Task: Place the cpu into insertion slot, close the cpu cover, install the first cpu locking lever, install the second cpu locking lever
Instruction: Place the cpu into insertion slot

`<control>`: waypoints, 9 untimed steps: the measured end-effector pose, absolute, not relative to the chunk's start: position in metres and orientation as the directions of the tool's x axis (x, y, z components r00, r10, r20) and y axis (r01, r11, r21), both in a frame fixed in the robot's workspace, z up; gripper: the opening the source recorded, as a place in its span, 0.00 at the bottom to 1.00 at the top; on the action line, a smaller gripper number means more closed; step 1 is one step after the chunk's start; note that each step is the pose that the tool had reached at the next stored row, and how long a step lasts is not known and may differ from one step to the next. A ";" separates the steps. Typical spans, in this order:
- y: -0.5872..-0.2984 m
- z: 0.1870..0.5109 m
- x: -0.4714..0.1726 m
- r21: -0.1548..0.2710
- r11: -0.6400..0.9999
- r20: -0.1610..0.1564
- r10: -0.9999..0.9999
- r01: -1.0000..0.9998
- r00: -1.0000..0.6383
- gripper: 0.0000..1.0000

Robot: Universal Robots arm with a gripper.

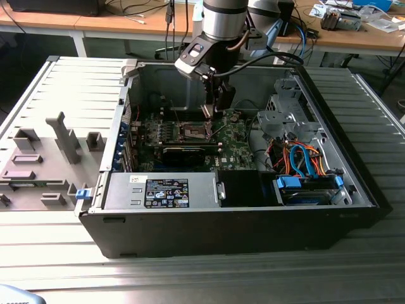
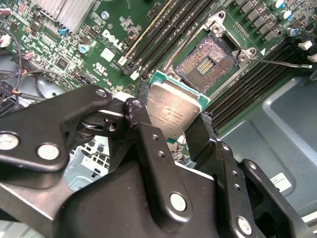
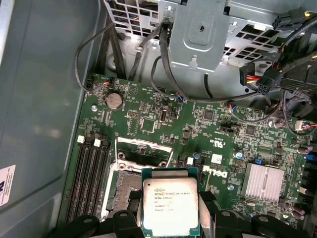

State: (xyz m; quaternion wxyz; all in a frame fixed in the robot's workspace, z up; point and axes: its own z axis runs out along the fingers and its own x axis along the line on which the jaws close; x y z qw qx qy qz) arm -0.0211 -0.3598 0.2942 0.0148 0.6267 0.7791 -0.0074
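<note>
My gripper (image 1: 212, 109) hangs inside the open computer case, shut on the cpu (image 2: 173, 111), a flat square chip with a grey metallic face. Its black fingers (image 2: 136, 113) clamp two opposite edges of the chip. The insertion slot (image 2: 205, 62) lies open on the green board just beyond the chip, its dark pin field bare. In the first wrist view the cpu (image 3: 170, 201) hovers over one side of the insertion slot (image 3: 128, 187) and hides part of it. The silvery cpu cover (image 3: 143, 150) stands raised at the socket's edge. A thin locking lever (image 2: 285, 62) sticks out beside the socket.
Black memory slots (image 3: 91, 173) run along the socket. A finned heat sink (image 3: 265, 181) sits on the board. A grey drive cage (image 1: 281, 114) with coloured cables (image 1: 304, 161) fills the exterior view's right. The power supply (image 1: 161, 190) lies at the front, case walls all around.
</note>
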 end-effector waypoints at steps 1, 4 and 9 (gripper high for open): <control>-0.360 0.294 -0.021 0.007 0.213 -0.032 0.977 0.977 -0.213 0.54; -0.360 0.294 -0.021 0.007 0.208 -0.032 0.978 0.978 -0.208 0.54; -0.360 0.294 -0.021 0.007 0.198 -0.032 0.980 0.980 -0.198 0.54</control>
